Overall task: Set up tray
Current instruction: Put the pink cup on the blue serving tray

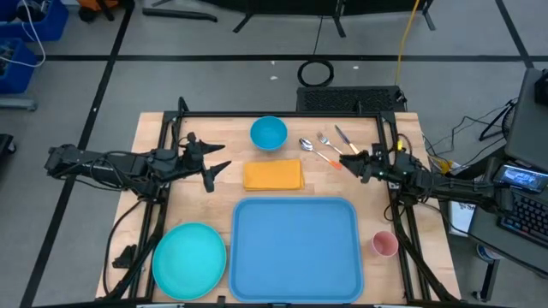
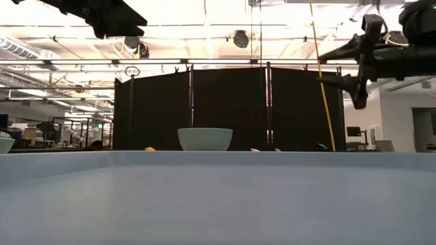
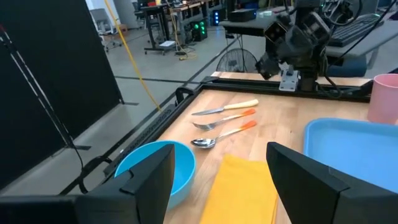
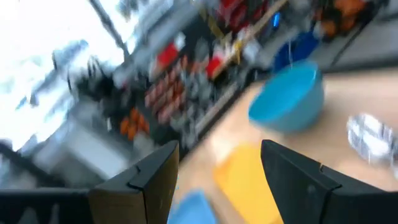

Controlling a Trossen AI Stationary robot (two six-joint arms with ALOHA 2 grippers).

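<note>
Your tray (image 1: pixel 295 248) lies bare at the table's near edge, plate (image 1: pixel 189 260) just left, napkin (image 1: pixel 273 175) beyond. Left gripper (image 1: pixel 215 165) and right gripper (image 1: pixel 349 161) both hover wide apart, empty.

- The high camera looks straight down on the whole table (image 1: pixel 171 128).
- The low camera sits at table height, very close to the tray (image 2: pixel 218 197), looking across it into the room.
- Both wrist cameras look across the table and see the blue bowl (image 3: pixel 155 168) and yellow napkin (image 4: pixel 245 180).
</note>
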